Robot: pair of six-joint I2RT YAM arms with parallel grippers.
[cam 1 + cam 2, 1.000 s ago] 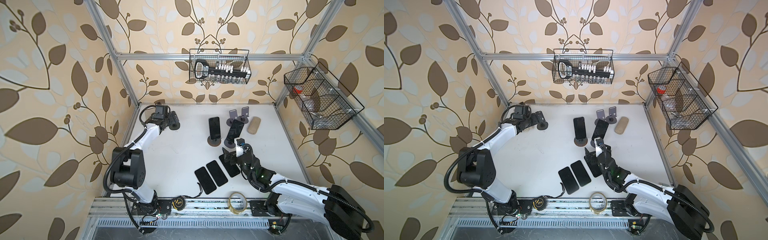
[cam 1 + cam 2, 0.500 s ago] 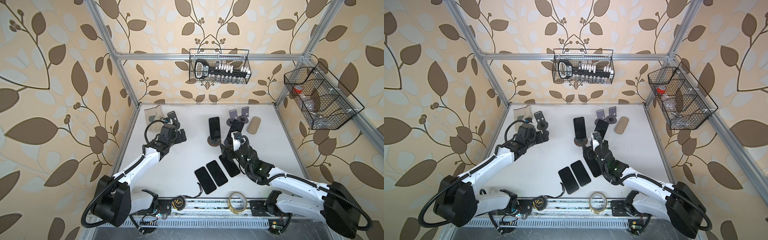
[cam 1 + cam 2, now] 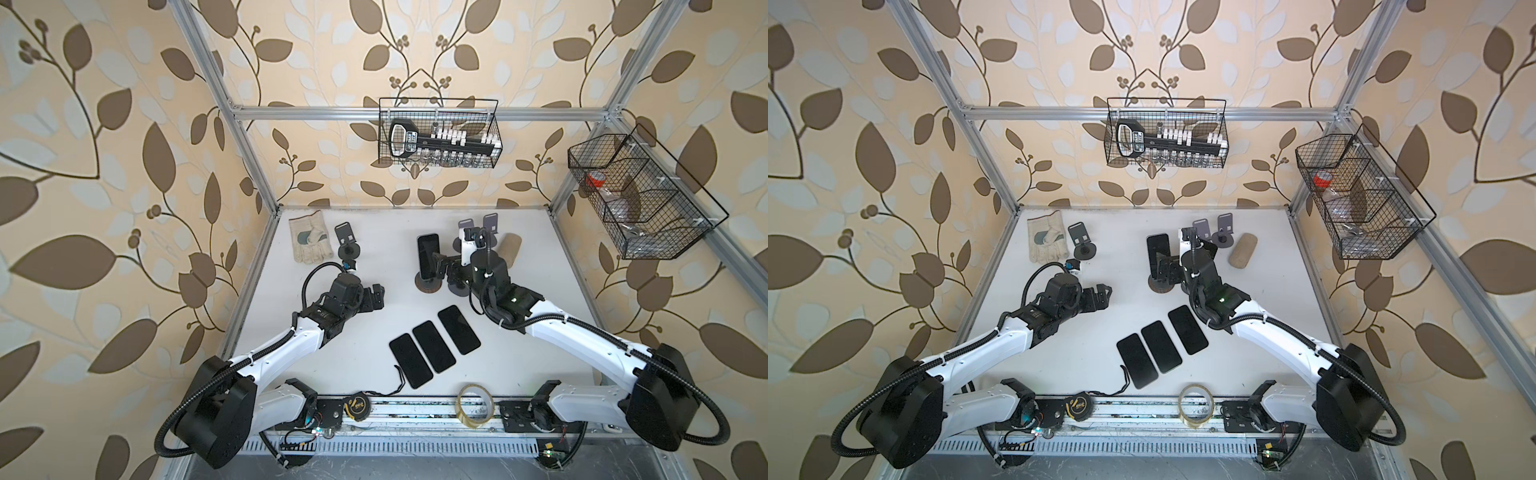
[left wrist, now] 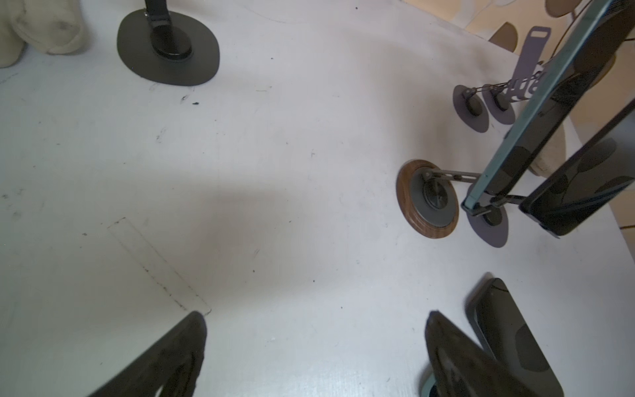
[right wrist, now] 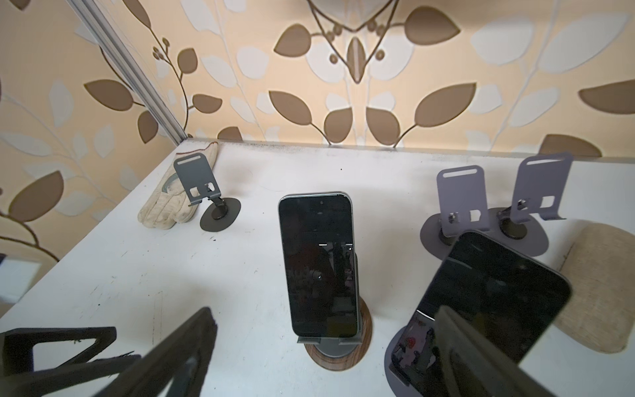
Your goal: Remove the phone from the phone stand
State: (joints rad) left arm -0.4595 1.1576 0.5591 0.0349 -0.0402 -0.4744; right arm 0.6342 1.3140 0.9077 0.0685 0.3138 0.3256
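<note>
**Both arms advanced; right claw at the standing phone, nothing gripped**

Since a second ago the left arm [image 3: 270,353] has swung out of the far left corner. This uncovers a glove [image 3: 309,241] and an empty dark stand [image 3: 348,245]. The right arm [image 3: 582,336] has pushed forward to the stands.

Left to right across the tabletop [image 3: 390,232]:

- **Left claw:** The left claw [image 3: 373,297] hangs low near the middle on an outstretched arm. Its jaws are wide apart and hold nothing. The left wrist view shows only bare surface between its fingers [image 4: 165,357].
- **Flat phones:** Three phones [image 3: 435,347] lie flat in a row, judged already taken off their stands.
- **Task phone:** The phone [image 5: 319,268] stands upright on the wood-based phone stand [image 5: 343,362], seated on its lip.
- **Right claw:** The right claw [image 3: 445,268] sits just beside that phone pointing forward and nearly level. Its jaws are fully apart and closed on nothing. Whether a finger touches the phone cannot be told.
- **Second phone:** A second phone [image 5: 494,292] leans on a lilac stand [image 4: 489,230], close against one finger of the right claw.
- **Beyond:** Two empty lilac stands [image 5: 462,199] and a beige pad [image 3: 510,249] lie further on.

**Finding:** the approach is still under way, and the grasp and lift are outstanding. The neighbouring phone crowds the claw and could be knocked as the jaws close.
</note>
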